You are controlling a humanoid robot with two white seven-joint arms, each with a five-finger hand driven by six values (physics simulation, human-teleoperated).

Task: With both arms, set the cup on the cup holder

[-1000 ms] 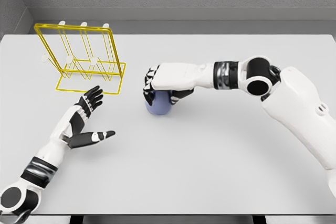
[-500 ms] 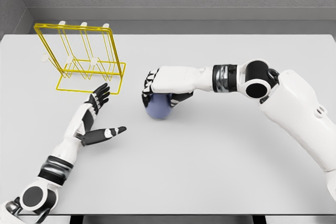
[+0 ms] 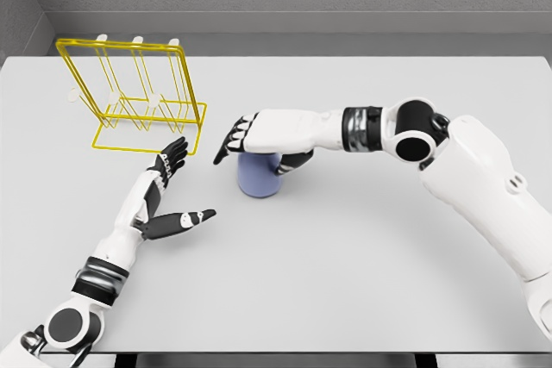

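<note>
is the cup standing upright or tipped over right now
Upright. The blue cup stands on the table with vertical sides, partly covered from above by the right robot hand.

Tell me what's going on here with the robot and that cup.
The right hand sits over the blue cup on the table, its fingers stretched out past the cup's top and its thumb beside the cup; whether it grips is unclear. The left hand is open, palm toward the cup, a little to its left. The yellow wire holder stands at the back left with no cup on it.
</note>
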